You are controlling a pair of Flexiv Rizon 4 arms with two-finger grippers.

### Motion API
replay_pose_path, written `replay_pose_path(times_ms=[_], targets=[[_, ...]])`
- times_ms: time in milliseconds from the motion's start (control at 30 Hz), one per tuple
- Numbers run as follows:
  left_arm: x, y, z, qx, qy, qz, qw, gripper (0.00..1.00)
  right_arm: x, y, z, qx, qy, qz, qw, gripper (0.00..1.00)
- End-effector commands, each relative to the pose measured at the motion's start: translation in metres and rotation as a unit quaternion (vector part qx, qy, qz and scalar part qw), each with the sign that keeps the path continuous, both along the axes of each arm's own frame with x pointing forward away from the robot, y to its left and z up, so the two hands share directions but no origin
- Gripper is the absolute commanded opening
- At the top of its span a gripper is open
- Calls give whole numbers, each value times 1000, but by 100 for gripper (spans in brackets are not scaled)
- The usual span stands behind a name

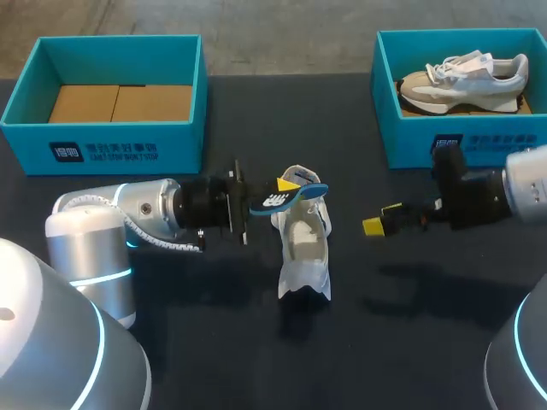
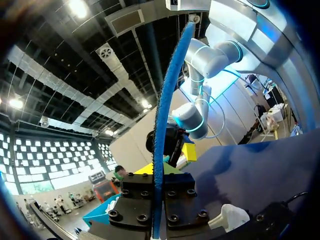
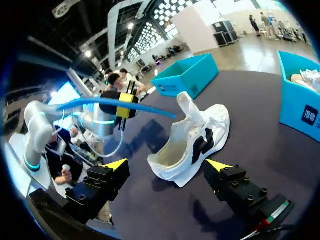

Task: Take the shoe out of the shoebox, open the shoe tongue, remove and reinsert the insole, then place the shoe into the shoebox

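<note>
1. While the dark table top (image 1: 410, 342) gives a wide and flat support, the white fabric sneaker (image 1: 303, 243) on it is held by nothing. Any push from above may slide it or tip it on its side.
2. Of the two teal cardboard boxes, the far-left shoebox (image 1: 111, 145) shows only its brown bottom. The far-right shoebox (image 1: 419, 141) holds a second sneaker (image 1: 466, 77), beige and white. I judge that the white sneaker could later be put into the wrong box, or catch on a wall while it is lowered.
3. The white sneaker stands in the middle of the table, its opening upward and its tongue raised at the far end. If the tongue falls back, it will close the mouth and block the way in.
4. The thin blue foam insole (image 1: 308, 191) is out of the sneaker, in the air just over its far end, pinched around its middle. It is soft and it bends. At a bad angle it may fold, wrinkle inside, or slip from the grip.
5. The left gripper (image 1: 282, 190) is closed narrowly on the insole. The right gripper (image 1: 382, 218), to the right of the sneaker and apart from it, has its fingers spread wide and holds nothing. If it does not steady the sneaker, the risk in point 1 grows; if it comes in carelessly, it may knock the sneaker over.
</note>
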State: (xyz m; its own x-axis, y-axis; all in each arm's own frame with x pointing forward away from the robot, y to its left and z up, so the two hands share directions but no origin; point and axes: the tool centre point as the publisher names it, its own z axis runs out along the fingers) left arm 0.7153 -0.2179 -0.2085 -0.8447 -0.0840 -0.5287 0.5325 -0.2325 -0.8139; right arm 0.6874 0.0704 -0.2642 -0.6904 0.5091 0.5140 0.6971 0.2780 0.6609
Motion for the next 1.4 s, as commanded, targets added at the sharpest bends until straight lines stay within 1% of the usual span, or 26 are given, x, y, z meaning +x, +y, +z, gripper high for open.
replay_pose_path(times_ms=[33, 333, 633, 867, 900, 933, 967, 1133, 1200, 1233, 1400], targets=[[1, -3, -7, -5, 6, -4, 1000, 0, -13, 3, -6, -10, -22, 1, 1000, 100], [-1, -1, -17, -6, 17, -13, 1000, 0, -22, 11, -25, -90, -41, 29, 995, 100], [-3, -2, -23, -7, 26, -19, 999, 0, -22, 11, -25, -90, -41, 29, 995, 100], [-4, -4, -22, -6, 38, -23, 999, 0, -22, 11, -25, -90, -41, 29, 995, 100], [-5, -4, -21, -6, 39, -24, 999, 0, -21, 13, -28, -98, -52, 38, 993, 100], [-6, -5, -21, -6, 41, -26, 999, 0, -20, 14, -32, -121, -63, 40, 990, 100], [-7, -4, -21, -2, 42, -30, 999, 0, -18, 15, -35, -141, -83, 48, 985, 100], [-11, -2, -22, 9, 48, -32, 998, 0, -14, 12, -48, -195, -138, 62, 969, 100], [-13, 0, -22, 12, 48, -33, 998, 0, -14, 10, -53, -199, -141, 65, 968, 100], [-15, 0, -23, 15, 48, -35, 998, 0, -14, 9, -55, -198, -150, 68, 966, 100], [-21, 1, -28, 28, 53, -40, 997, 0, -12, 8, -69, -208, -152, 74, 963, 100]])
